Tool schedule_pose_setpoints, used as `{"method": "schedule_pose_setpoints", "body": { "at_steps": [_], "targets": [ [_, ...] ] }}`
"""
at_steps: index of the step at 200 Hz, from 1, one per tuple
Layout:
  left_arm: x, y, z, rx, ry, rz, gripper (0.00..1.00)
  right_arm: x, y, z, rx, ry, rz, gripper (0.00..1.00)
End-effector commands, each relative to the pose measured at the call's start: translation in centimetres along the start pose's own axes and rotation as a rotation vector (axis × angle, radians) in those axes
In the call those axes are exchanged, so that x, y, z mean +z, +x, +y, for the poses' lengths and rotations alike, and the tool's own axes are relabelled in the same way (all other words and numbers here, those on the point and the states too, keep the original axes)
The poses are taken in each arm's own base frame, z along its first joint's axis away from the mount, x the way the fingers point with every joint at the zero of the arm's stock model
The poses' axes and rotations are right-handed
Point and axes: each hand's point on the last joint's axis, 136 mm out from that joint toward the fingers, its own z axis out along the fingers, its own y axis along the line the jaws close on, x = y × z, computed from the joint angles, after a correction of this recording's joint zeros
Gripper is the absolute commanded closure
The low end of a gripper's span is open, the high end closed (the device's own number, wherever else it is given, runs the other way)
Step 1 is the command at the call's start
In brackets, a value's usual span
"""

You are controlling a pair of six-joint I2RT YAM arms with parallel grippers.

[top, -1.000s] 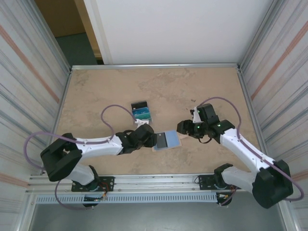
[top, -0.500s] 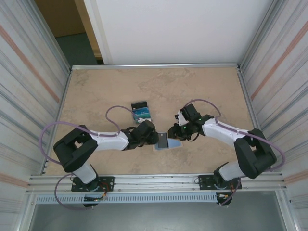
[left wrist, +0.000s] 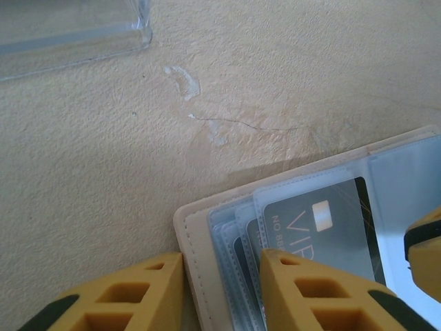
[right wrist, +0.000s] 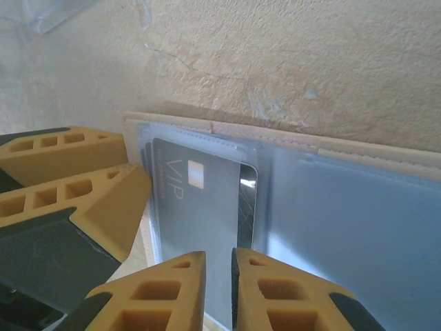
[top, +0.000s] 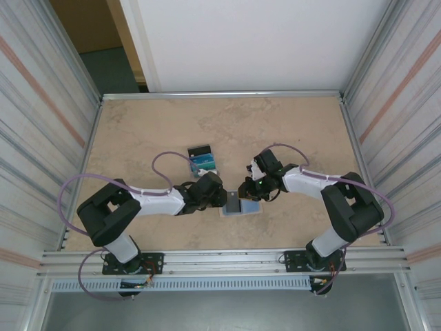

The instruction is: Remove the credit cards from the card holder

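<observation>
Beige marbled table (top: 138,138): open card holder (top: 251,206) near front edge; left gripper (left wrist: 220,265) straddles its left edge; right gripper (right wrist: 219,258) nearly closed over dark card (right wrist: 200,200), grip unclear; credit cards (top: 202,159) fanned mid-table.

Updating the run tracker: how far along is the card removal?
Done: a fan of cards lies outside the open wallet. In hand: left gripper straddles the wallet's edge; right gripper, fingers almost touching, sits at a grey card's near edge. Left: that card, still sleeved, maybe more behind it.
</observation>
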Motion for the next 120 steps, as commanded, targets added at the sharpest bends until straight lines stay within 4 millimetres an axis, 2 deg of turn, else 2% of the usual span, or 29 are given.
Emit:
{"method": "schedule_pose_setpoints", "body": {
  "at_steps": [1,45,120],
  "targets": [
    [-0.3,0.3,0.1,0.015,-0.02,0.021,0.65,0.7,1.0,-0.7,0.036,0.005,0.032,0.84],
    [-0.8,0.2,0.2,0.019,-0.028,0.008,0.61,1.0,1.3,-1.7,0.061,0.036,0.034,0.85],
    [-0.6,0.8,0.3,0.028,-0.035,0.029,0.62,1.7,1.4,-1.3,0.083,-0.022,0.037,0.87]
  ]
}}
